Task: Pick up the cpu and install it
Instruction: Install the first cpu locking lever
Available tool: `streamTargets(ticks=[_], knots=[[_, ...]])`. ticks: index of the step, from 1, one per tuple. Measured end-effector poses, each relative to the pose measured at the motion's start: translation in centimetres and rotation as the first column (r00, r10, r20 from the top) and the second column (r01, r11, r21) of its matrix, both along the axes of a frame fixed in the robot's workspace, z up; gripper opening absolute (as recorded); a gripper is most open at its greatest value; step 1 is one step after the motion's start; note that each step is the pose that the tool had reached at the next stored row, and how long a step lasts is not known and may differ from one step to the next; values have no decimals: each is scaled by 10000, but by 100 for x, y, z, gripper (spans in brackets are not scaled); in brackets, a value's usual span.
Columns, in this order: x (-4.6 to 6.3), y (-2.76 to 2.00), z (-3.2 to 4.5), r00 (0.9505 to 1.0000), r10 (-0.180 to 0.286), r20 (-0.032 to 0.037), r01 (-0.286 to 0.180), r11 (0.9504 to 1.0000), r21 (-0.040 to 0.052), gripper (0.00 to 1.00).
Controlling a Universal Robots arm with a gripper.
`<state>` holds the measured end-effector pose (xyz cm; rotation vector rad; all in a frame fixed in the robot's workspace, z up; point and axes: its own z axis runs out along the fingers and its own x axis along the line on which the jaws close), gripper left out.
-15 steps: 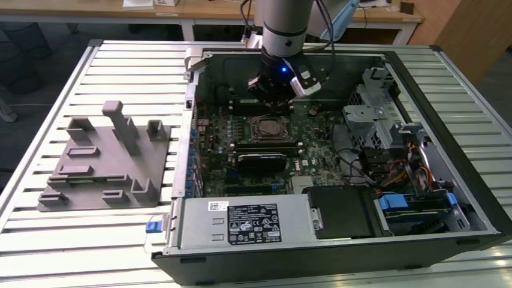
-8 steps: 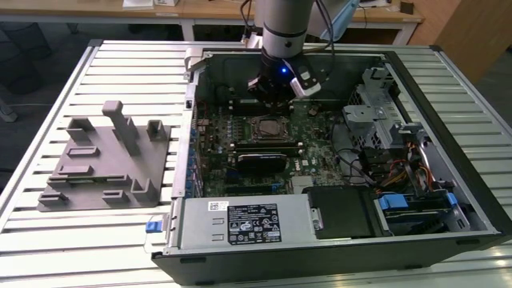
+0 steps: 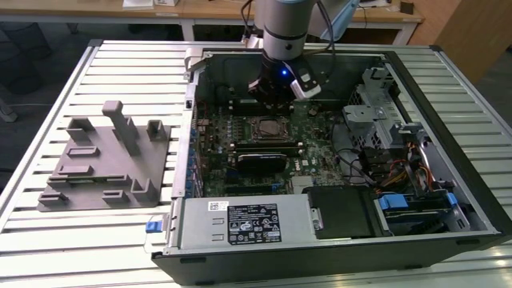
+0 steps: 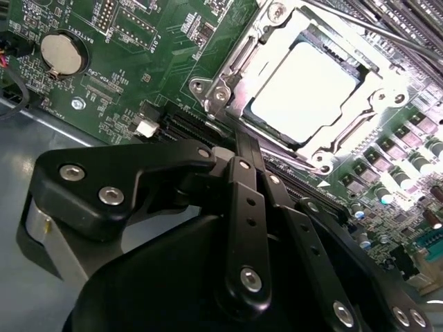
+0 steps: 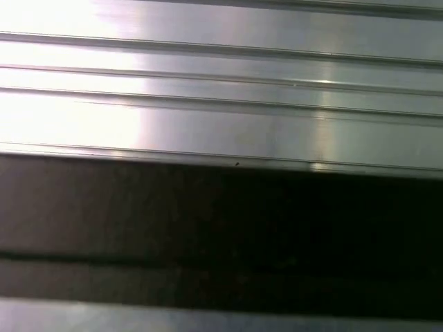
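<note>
Install step looks essentially reached: the cpu, pale silver-white top glaring under the light, lies flat inside the socket frame on the green motherboard, seen in the second wrist view. In the exterior view the same socket sits mid-board inside the open computer case, with the gripper hanging just beyond it, toward the case's far wall. Gripper holds nothing that can be seen; its black linkage crowds the near part of the second wrist view, apart from the chip, no contact visible. The jaws are shut together. Judgement: placement is done or nearly so; whether the chip is fully seated in its recess cannot be confirmed here, and the retention frame appears open around it. Any further move would call for a straight vertical path, clear of the frame's hinges and the lever alongside. Arm pose: wrist column upright, pointing straight down into the case. The grey fixture rests on the slatted table, well apart from the case, toward the exterior view's left, with no chip visible on it.
</note>
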<state>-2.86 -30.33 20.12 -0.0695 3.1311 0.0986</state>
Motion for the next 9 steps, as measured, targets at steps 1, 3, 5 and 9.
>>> streamTargets(ticks=[1,3,5,9], knots=[[2,0,-5,10000,0,0,0,10000,0,11],[5,0,-9,10000,-2,-1,2,10000,-3,11],[8,0,-9,10000,0,-1,0,10000,-2,11],[12,0,11,10000,-2,1,2,10000,2,11]])
